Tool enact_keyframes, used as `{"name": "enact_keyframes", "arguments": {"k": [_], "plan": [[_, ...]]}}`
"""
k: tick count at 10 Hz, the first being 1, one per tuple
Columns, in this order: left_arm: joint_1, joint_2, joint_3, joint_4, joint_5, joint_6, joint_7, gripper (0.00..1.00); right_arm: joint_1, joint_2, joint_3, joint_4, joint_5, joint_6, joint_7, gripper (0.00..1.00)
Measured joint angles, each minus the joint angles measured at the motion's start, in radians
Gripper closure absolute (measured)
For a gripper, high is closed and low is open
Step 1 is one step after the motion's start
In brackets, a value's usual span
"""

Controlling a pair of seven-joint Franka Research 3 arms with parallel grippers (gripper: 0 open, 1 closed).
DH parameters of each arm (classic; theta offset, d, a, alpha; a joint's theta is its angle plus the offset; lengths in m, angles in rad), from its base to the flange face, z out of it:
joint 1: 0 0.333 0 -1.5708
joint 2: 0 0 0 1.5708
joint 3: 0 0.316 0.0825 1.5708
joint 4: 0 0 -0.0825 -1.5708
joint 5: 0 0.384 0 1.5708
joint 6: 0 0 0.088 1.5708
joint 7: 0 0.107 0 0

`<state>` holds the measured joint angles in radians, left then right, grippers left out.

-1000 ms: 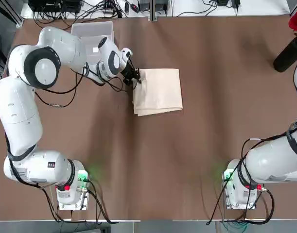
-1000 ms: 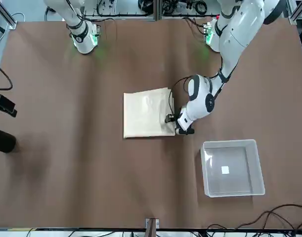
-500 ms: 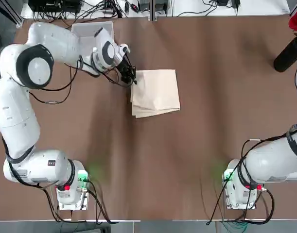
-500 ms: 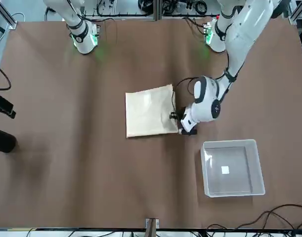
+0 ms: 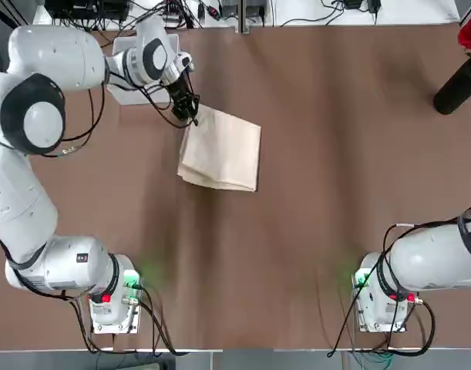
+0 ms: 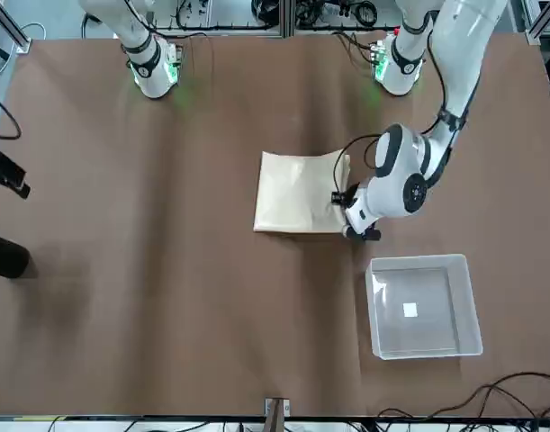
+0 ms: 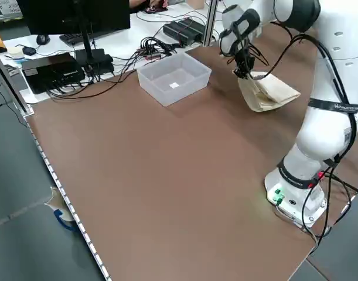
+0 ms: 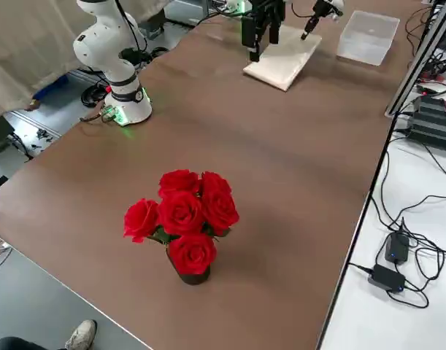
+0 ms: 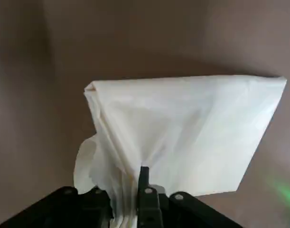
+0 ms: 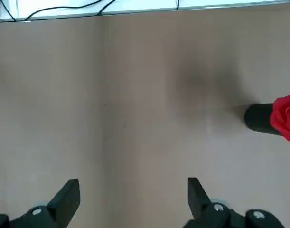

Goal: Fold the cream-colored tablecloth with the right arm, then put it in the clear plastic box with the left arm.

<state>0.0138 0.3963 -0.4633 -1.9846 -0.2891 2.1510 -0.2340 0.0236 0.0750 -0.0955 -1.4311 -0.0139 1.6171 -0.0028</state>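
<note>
Tablecloth (image 9: 187,133) hanging from left end effector (image 9: 130,209), its bunched edge pinched between the fingers (image 9: 145,194).

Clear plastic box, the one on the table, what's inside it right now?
Inside the clear plastic box I see just a small white label on the floor. No cloth is in it, and nothing covers its inside in the front view.

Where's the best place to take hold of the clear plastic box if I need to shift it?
Probably pinch one rim wall of the clear plastic box, fingers straddling it from above: it sits upright, open-topped, with thin raised walls. The wall farthest from the cloth looks best, since the left gripper holds that cloth near the opposite side.
</note>
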Motion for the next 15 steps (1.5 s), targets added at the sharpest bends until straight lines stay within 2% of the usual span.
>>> {"name": "enact_keyframes", "arguments": {"k": [3,5,8,12,15], "plan": [[-0.023,-0.042,-0.011,0.077,0.153,-0.120,-0.243,0.89,0.003,-0.042,0.000,-0.023,0.000,-0.027,-0.005,0.00],[-0.103,-0.026,-0.014,0.129,0.247,-0.159,-0.420,0.89,0.003,-0.050,0.000,-0.043,0.000,-0.027,-0.006,0.00],[-0.226,0.078,-0.014,0.207,0.404,-0.160,-0.673,0.89,0.004,-0.065,0.000,-0.114,0.000,-0.023,-0.006,0.00],[-0.312,0.176,-0.012,0.343,0.443,-0.208,-0.823,0.89,0.011,-0.088,0.004,-0.121,0.000,0.043,-0.007,0.00],[-0.392,0.274,-0.010,0.405,0.507,-0.209,-0.929,0.89,0.025,-0.091,0.018,-0.125,0.000,0.074,-0.006,0.00]]}}
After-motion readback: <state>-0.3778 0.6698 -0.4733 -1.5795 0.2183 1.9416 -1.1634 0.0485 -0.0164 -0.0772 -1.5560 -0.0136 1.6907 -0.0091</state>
